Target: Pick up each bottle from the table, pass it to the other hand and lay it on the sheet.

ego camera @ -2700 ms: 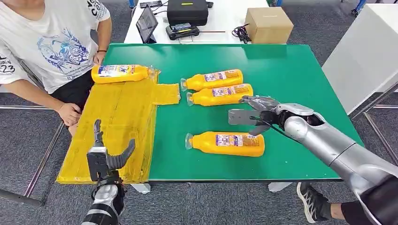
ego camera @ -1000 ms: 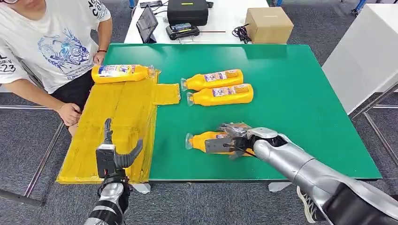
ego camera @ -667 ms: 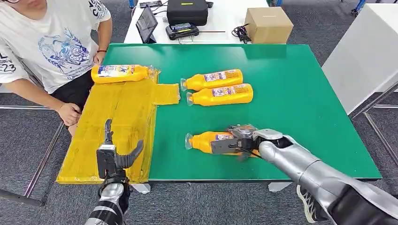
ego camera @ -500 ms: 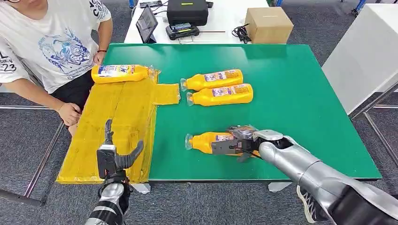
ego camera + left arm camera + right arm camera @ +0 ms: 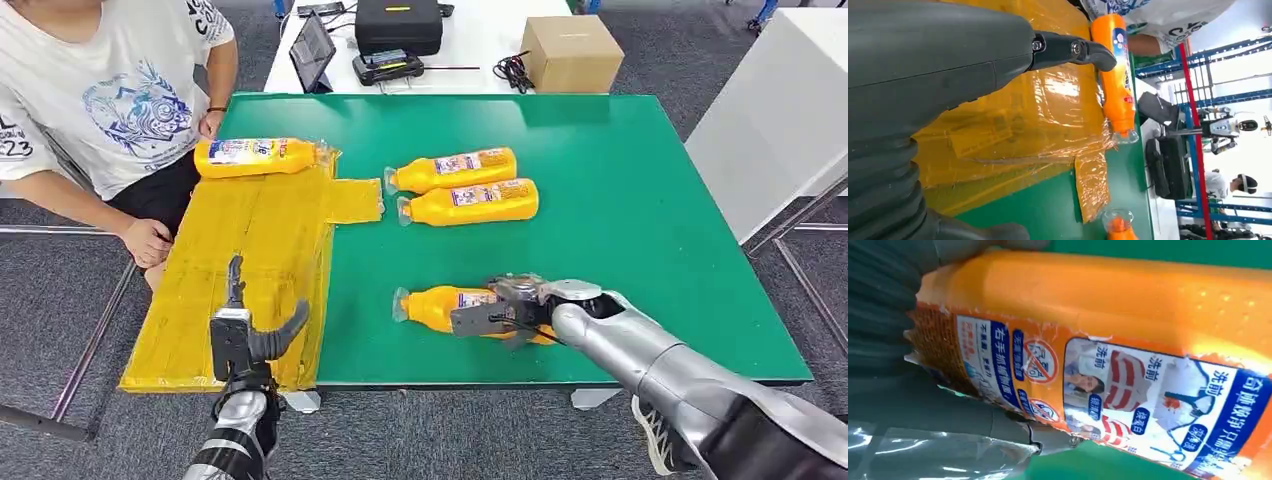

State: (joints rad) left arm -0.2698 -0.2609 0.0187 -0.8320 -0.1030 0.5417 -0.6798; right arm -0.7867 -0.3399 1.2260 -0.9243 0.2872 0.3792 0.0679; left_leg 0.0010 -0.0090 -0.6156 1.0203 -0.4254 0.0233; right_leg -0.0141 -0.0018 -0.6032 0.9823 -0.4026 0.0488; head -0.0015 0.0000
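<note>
The nearest orange bottle (image 5: 430, 305) lies on the green table (image 5: 620, 200) near its front edge, cap to the left. My right hand (image 5: 515, 305) grips its body, fingers over the top and thumb on the near side. In the right wrist view the bottle's label (image 5: 1128, 340) presses against the palm. Two more orange bottles (image 5: 455, 170) (image 5: 470, 201) lie side by side mid-table. Another bottle (image 5: 258, 156) (image 5: 1115, 80) lies on the far end of the yellow sheet (image 5: 250, 260) (image 5: 1038, 120). My left hand (image 5: 245, 335) (image 5: 923, 75) is open, fingers up, over the sheet's near edge.
A person (image 5: 100, 100) sits at the table's left, one hand (image 5: 148, 242) beside the sheet. Behind the green table a white table carries a black case (image 5: 400, 25), a tablet (image 5: 312, 50) and a cardboard box (image 5: 572, 52). A white cabinet (image 5: 790, 110) stands at the right.
My right hand came from beside the two middle bottles toward me, down onto the nearest bottle, and closed around it; the bottle shifted slightly. My left hand barely moved.
</note>
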